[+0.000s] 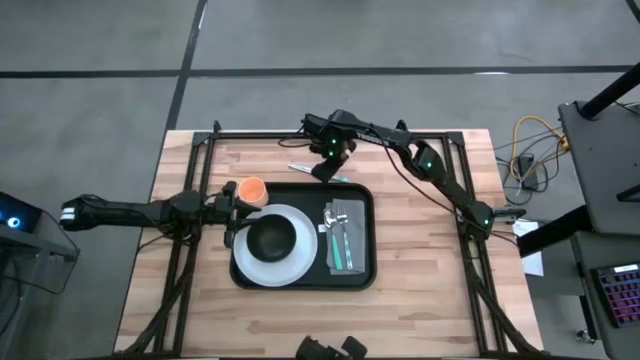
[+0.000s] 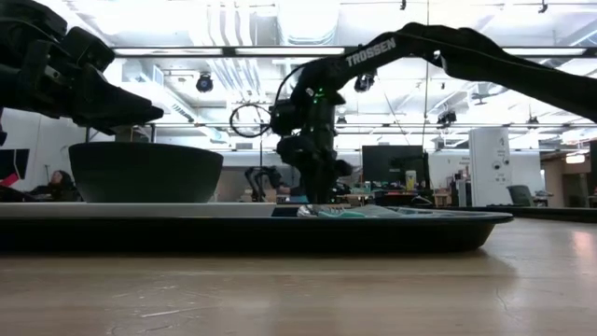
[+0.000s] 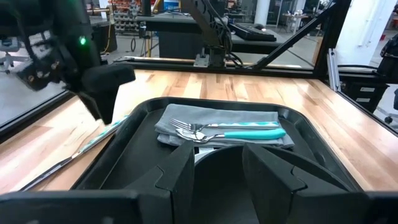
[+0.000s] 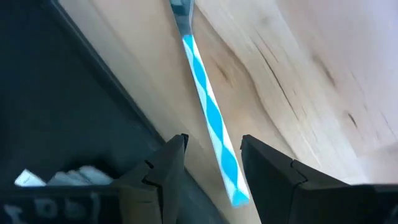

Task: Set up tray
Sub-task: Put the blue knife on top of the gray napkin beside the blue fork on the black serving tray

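Fingers of the right gripper (image 4: 208, 165) are standing apart on either side of the blue-and-white striped utensil handle (image 4: 211, 118), and no contact with it is showing in the right wrist view. That utensil (image 1: 315, 172) is lying on the bare wood, just outside the far edge of the tray (image 1: 362, 275), and the right gripper (image 1: 325, 168) is hanging directly over it near the table's far edge. Fingers of the left gripper (image 3: 217, 177) are also parted, holding nothing, and are pointing across the tray from its left edge, beside the orange cup (image 1: 251, 190).

The tray is sitting at the middle of the table (image 1: 430, 300). It is carrying the white plate (image 1: 290, 262) with the black bowl (image 1: 271, 238) on it toward the left edge, and the grey napkin (image 1: 355, 215) with a fork (image 3: 205, 127) and a teal-handled utensil (image 3: 252, 133) toward the right edge.

Judgement: the step in hand is probably the pick of the striped utensil for placing on the tray.

Risks from here:
- Handle is thin and lying flat; fingers closing too high would be sliding over it.
- Tray rim (image 4: 124, 118) is just beside the handle; a fingertip landing on the rim would be shifting the tray and its load.
- An off-centre grip would be letting the utensil swing or drop.
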### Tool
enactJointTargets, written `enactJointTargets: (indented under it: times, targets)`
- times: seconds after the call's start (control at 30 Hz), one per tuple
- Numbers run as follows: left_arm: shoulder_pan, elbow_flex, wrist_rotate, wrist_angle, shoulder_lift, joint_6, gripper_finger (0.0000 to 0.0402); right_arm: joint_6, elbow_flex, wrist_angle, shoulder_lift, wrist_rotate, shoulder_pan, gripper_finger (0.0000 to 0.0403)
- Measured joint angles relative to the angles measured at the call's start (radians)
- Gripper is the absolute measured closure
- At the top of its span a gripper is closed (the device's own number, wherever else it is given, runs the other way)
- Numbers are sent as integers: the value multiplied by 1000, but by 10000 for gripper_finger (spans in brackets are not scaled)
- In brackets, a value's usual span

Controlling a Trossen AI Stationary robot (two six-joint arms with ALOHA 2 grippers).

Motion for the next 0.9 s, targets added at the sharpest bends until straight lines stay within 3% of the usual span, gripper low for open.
enactJointTargets:
  times: [0.9]
  targets:
    - [0,0,0,0,0,0,283,-162,4,-35,5,37,30,254]
